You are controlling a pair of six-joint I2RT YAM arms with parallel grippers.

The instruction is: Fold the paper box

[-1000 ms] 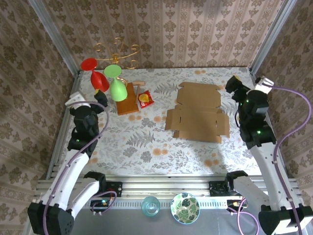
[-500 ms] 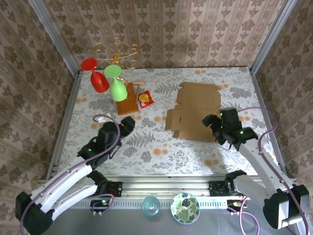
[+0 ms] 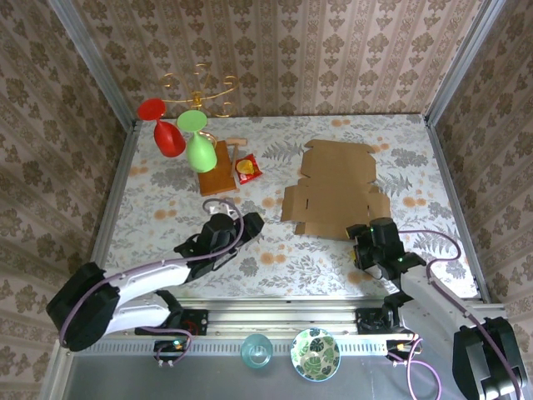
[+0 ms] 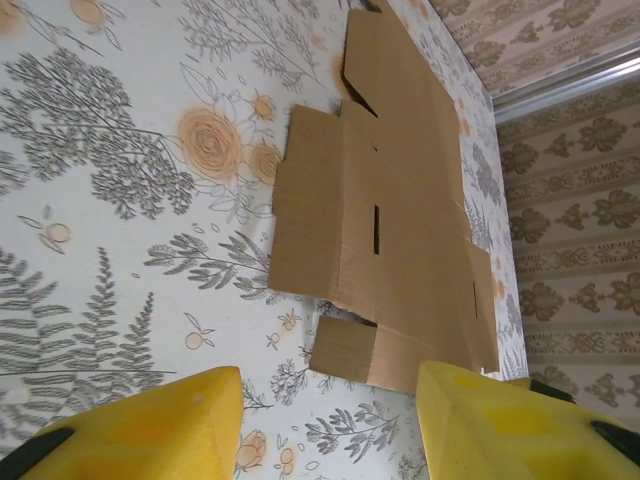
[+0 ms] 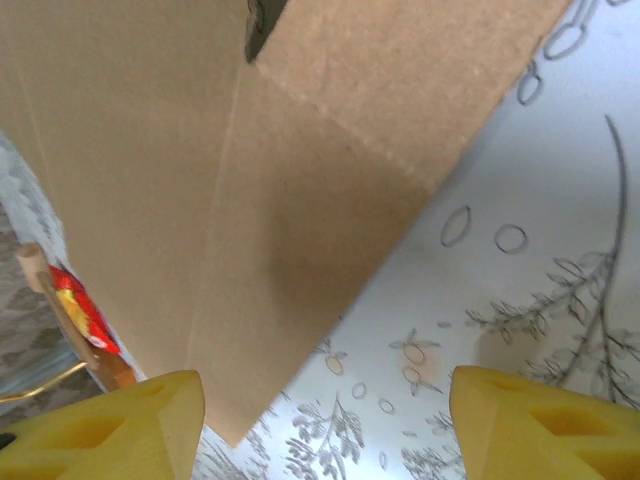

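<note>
The paper box [image 3: 337,190] lies unfolded and flat on the flowered table, right of centre, a brown cardboard sheet with flaps and slots. My left gripper [image 3: 252,222] hovers low over the table to the left of the box's near left flap, apart from it. In the left wrist view the yellow fingers [image 4: 150,425] stand partly apart, gripper [image 4: 330,405] half open, with the box [image 4: 385,200] ahead. My right gripper [image 3: 360,236] sits at the box's near edge. It [image 5: 325,405] is open, and the cardboard [image 5: 230,150] lies just beyond its fingertips.
A wooden stand [image 3: 218,173] with red and green glasses stands at the back left, a red packet [image 3: 247,169] beside it. A gold wire holder [image 3: 198,90] stands at the back wall. A bowl [image 3: 315,353] and a glass [image 3: 256,351] sit on the front rail.
Both arms have come down from their raised poses and in toward the box. The left gripper moved right toward its near left flap, the right gripper down to its near edge.
</note>
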